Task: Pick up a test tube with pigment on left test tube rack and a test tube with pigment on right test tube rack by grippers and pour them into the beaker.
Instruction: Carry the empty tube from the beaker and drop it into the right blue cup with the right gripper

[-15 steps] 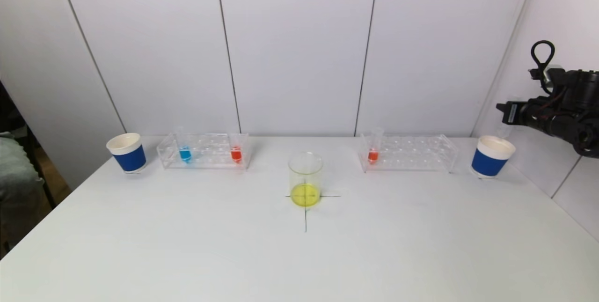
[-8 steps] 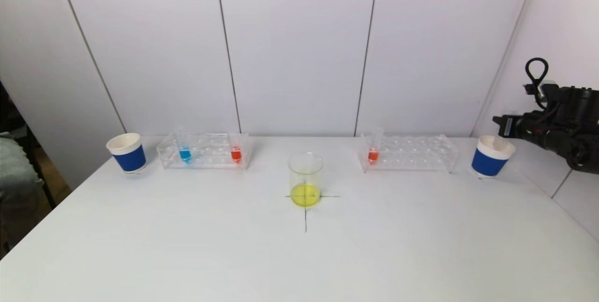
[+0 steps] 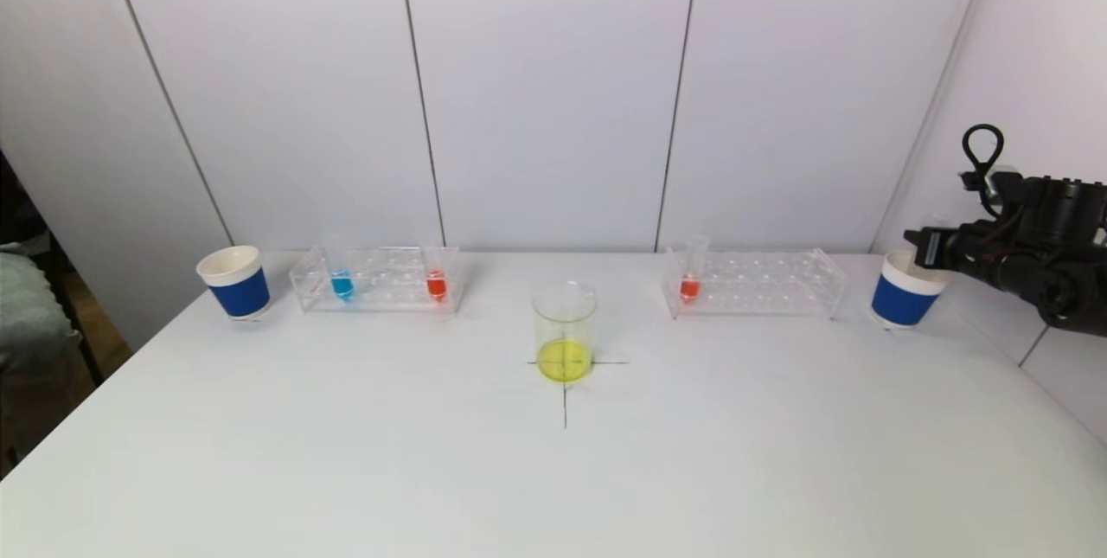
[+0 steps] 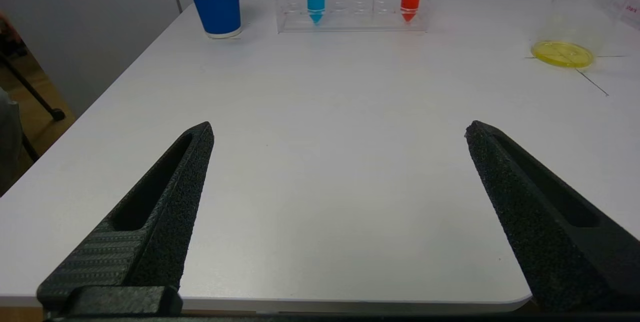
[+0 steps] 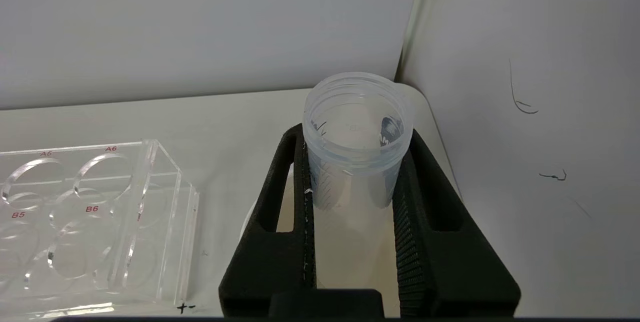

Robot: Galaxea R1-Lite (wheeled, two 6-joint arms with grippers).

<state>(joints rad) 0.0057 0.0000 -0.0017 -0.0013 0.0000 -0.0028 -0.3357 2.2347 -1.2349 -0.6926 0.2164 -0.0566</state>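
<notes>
My right gripper [image 3: 924, 248] is shut on an empty clear test tube [image 5: 356, 127], held upright over the right blue paper cup [image 3: 906, 291] at the table's far right. The right rack [image 3: 754, 281] holds one orange-red tube [image 3: 689, 283]. The left rack [image 3: 378, 279] holds a blue tube [image 3: 342, 282] and a red tube [image 3: 437, 282]. The glass beaker [image 3: 564, 329] at the table's centre holds yellow liquid. My left gripper [image 4: 340, 124] is open and empty, well above the table's near left edge, out of the head view.
A second blue paper cup [image 3: 234, 281] stands left of the left rack. A black cross is drawn on the table under the beaker. The side wall stands close on the right of the right cup, and the back wall just behind the racks.
My right gripper has come down and slightly left with the empty tube, from above the right cup to its rim. Nothing else has moved.
</notes>
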